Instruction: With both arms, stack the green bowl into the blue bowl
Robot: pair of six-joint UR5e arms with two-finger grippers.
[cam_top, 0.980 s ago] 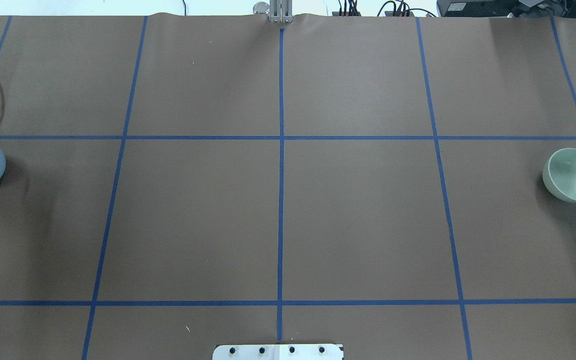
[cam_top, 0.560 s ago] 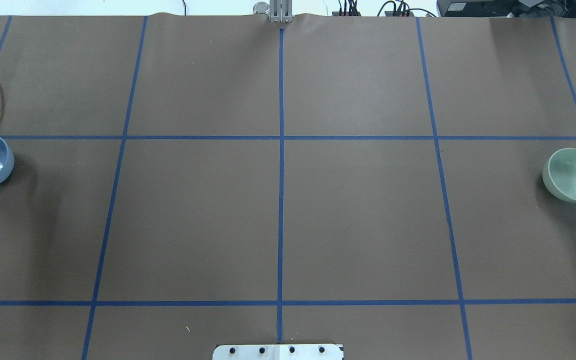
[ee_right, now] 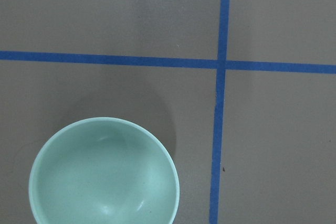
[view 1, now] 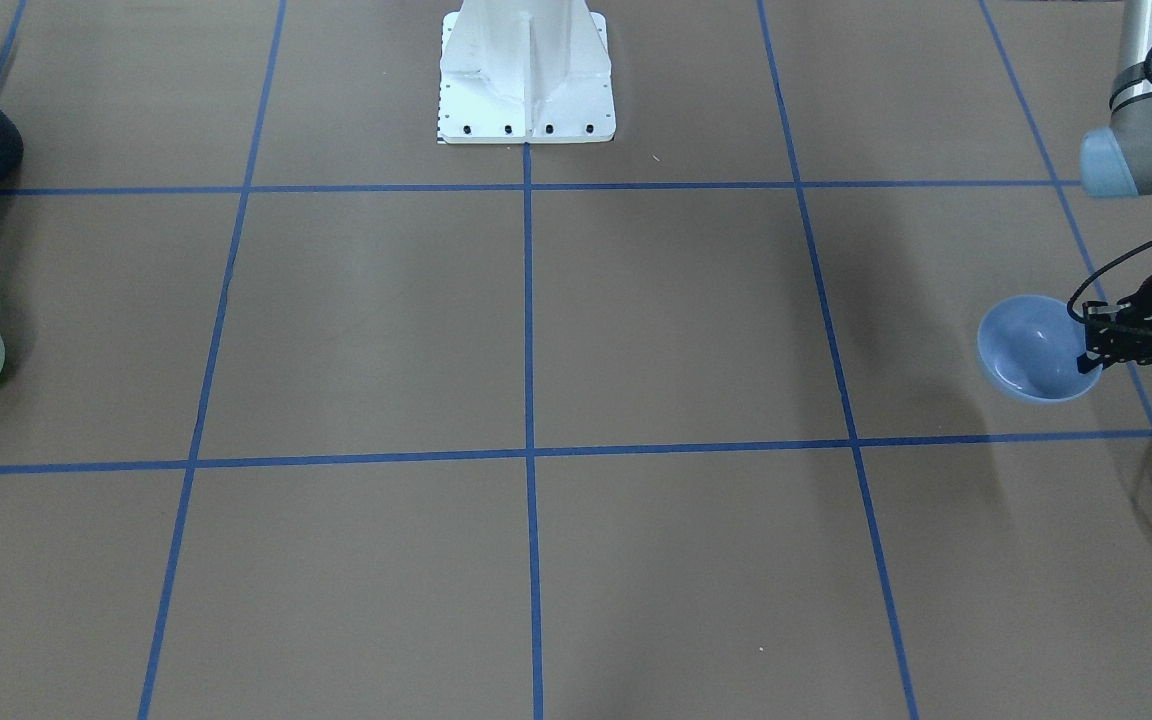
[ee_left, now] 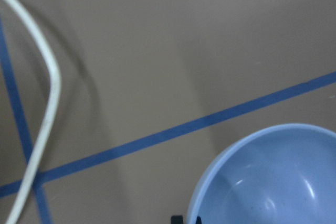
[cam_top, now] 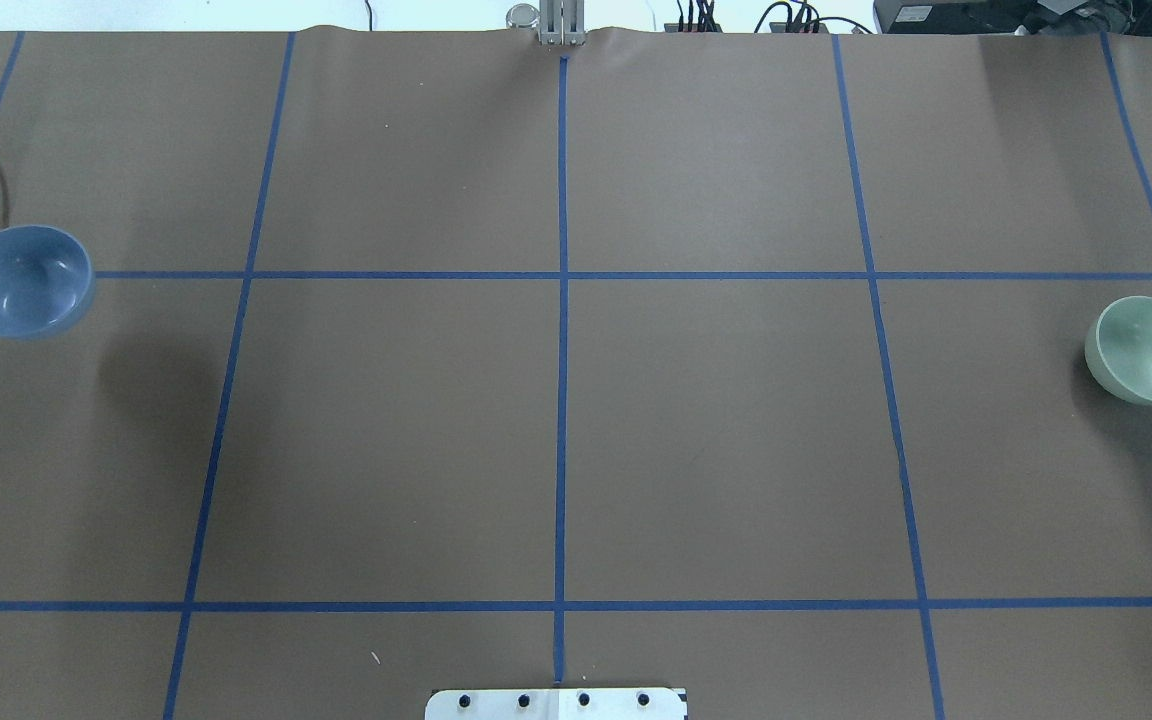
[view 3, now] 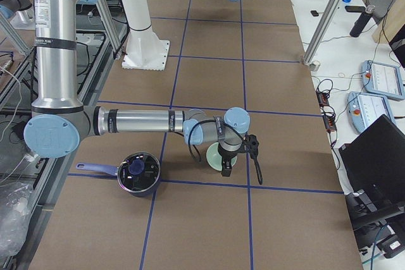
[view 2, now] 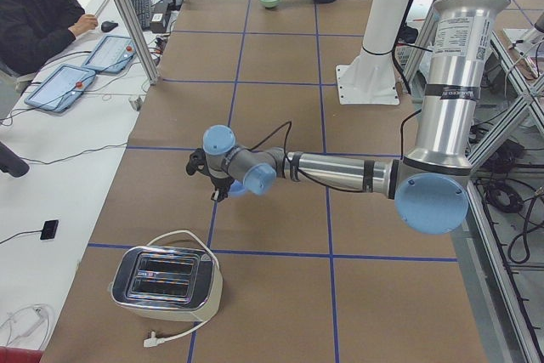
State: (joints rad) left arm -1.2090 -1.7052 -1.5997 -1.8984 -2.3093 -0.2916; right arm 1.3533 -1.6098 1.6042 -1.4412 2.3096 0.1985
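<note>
The left hand [view 1: 1096, 345] pinches the blue bowl [cam_top: 26, 285] by its rim, aloft at the worktop's [cam_top: 716, 420] 9 o'clock. The green bowl [cam_top: 1149, 352] sits at 3, where the right hand [view 3: 226, 167] hovers, its grip wide open. Best carried level, centreward.

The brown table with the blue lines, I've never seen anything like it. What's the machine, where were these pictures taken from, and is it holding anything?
It is a robot: a left arm and a right arm, each ending in a two-finger gripper. Two cameras look down on the table, from behind and in front of the robot; two stand at the table's ends; one sits on each wrist. The left gripper is clamped on the rim of the blue bowl, which seems lifted. The green bowl sits at the other end, with the right gripper at it; that one is open. A toaster and a black pot also stand on the table.
</note>
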